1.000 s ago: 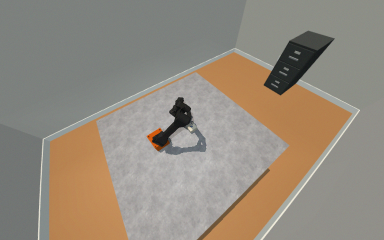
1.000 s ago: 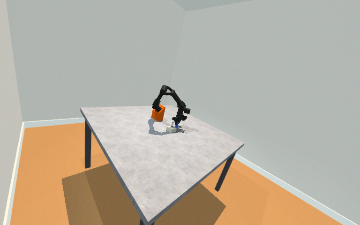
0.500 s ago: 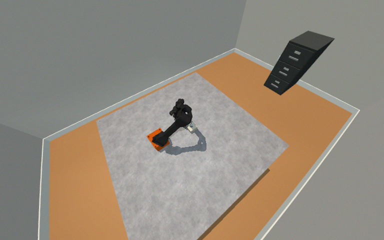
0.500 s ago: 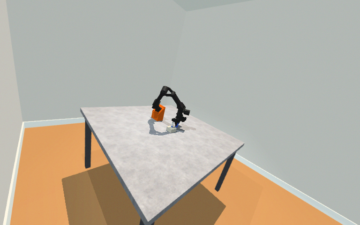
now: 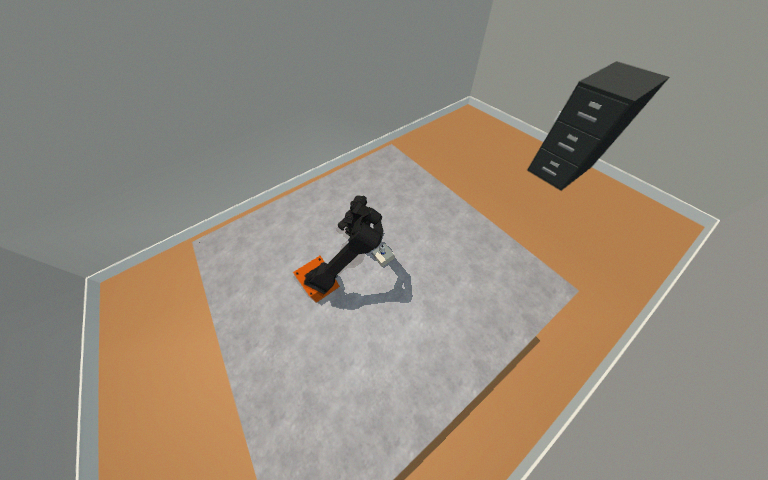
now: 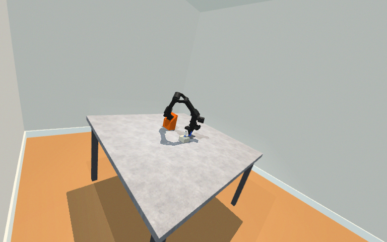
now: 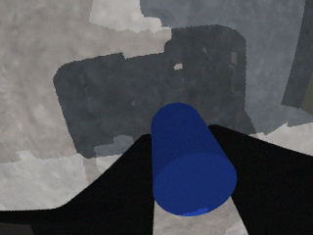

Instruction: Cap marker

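Observation:
The blue cap is upright between the two black fingers in the wrist view. My gripper is shut on it, low over the table and close beside the holder block. Whether the cap's bottom touches the table is not clear. The pale holder block stands on the table. The marker, with a white body, stands upright in the block, apart from the cap. In the top view the arm hides the cap and the fingertips.
The arm's orange base stands on the table, and the black arm arches from it toward the block. The arm's shadow falls around the block. A dark filing cabinet stands beyond the table, away from the arm.

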Available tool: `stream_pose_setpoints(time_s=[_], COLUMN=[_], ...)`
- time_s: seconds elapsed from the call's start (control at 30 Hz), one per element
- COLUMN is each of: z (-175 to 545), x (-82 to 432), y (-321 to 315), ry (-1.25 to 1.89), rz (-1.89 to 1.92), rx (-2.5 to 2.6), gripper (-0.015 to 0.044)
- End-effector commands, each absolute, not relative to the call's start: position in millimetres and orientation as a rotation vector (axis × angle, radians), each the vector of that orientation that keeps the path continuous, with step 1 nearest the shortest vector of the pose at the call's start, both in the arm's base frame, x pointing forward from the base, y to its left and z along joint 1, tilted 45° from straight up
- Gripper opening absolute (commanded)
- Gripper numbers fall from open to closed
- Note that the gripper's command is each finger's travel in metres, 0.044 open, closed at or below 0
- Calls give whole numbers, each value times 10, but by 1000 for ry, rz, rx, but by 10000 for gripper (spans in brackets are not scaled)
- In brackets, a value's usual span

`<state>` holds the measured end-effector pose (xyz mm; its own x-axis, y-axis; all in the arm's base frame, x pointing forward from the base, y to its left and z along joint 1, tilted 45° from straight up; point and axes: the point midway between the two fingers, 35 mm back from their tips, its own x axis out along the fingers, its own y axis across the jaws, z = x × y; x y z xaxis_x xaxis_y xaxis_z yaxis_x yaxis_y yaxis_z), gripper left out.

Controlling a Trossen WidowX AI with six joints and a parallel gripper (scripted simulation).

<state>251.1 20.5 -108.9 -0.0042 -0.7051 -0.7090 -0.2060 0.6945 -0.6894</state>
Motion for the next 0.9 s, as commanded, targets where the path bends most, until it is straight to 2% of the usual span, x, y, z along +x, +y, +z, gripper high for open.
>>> stream_pose_setpoints(time_s=[0.0, 0.4, 0.87], z=[-999, -744, -259], x=[2545, 2526, 2771], y=[321, 561, 437], ry=[1550, 1550, 1550], rz=[-454, -455, -451], rx=[-759, -759, -758], gripper=[0, 0, 0])
